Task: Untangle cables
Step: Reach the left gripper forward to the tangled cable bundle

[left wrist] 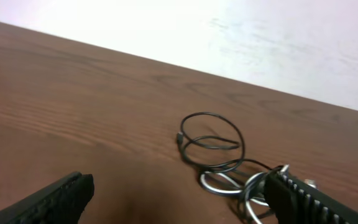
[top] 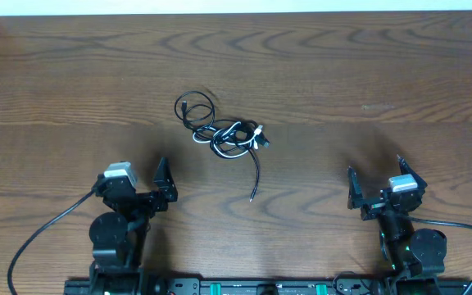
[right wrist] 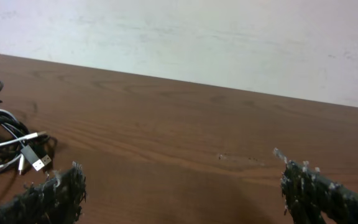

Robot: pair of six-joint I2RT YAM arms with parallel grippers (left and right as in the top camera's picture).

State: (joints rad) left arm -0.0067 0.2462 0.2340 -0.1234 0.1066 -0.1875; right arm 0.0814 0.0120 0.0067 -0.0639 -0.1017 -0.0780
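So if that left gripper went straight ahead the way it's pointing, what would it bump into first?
Hard to say for sure. The cables' black loop lies on the table just ahead of the open left gripper, slightly off-centre. Depth is unclear, so it might meet them or pass over them.

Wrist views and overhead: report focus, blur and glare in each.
Overhead: evenly lit, sharp, no glare, the cables distinct on the table. Left wrist: the left fingers are dark and soft at the bottom edge, the cable loops crisper, the wall pale and featureless. Right wrist: the right fingers are blurred with ragged edges, the cables at the left edge sharper.
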